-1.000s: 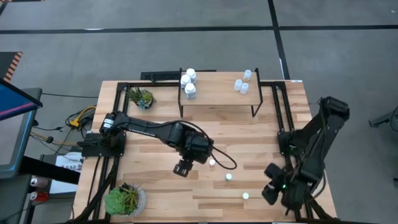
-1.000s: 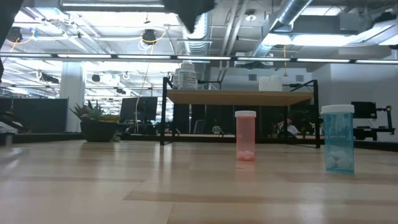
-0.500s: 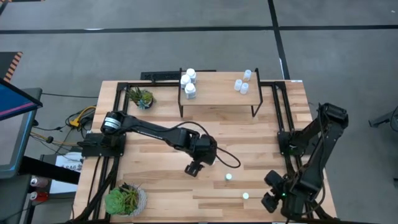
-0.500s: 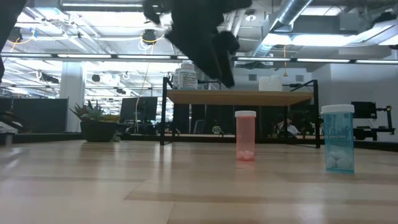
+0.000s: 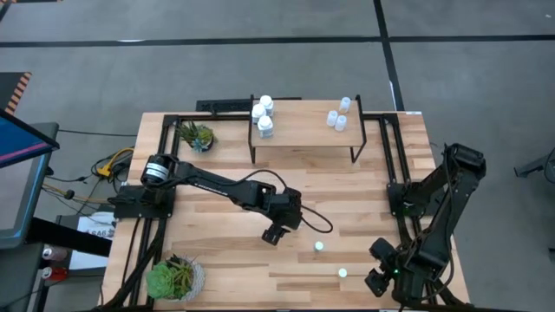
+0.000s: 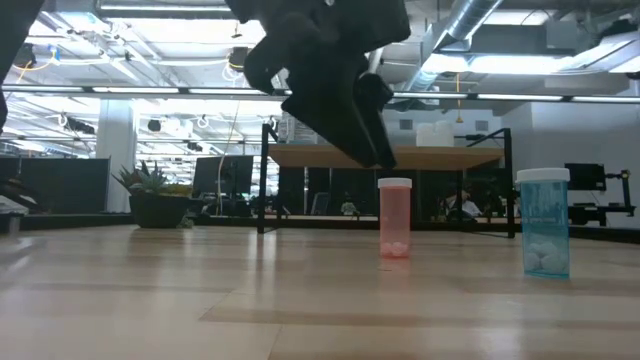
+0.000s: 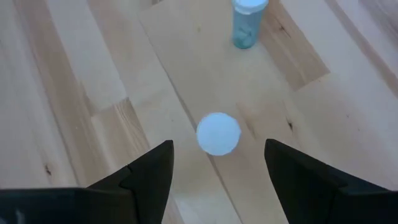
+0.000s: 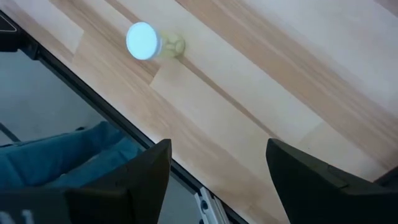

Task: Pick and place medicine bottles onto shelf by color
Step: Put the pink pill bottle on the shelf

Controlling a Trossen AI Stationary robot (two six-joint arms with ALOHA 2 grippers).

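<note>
A white-capped bottle stands on the table right under my left gripper. That gripper is open, with one finger on either side of the cap and above it, touching nothing. It also shows in the high view and the low view, up and left of a reddish bottle. A pale-blue bottle stands to its right. Another bottle stands near my right gripper, which is open and empty at the near right corner. The shelf holds white bottles at its left end and more white bottles at its right end.
Two potted plants stand on the table's left side, one far and one near. A cable trails from the left arm across the table's middle. The right wrist view shows the table's edge close to a capped bottle.
My left gripper has gone toward the table's right edge and come down over the bottle at the table's middle, which the high view no longer shows. In the low view it has sunk from the top edge toward the reddish bottle. My right arm has shifted slightly toward the near edge.
</note>
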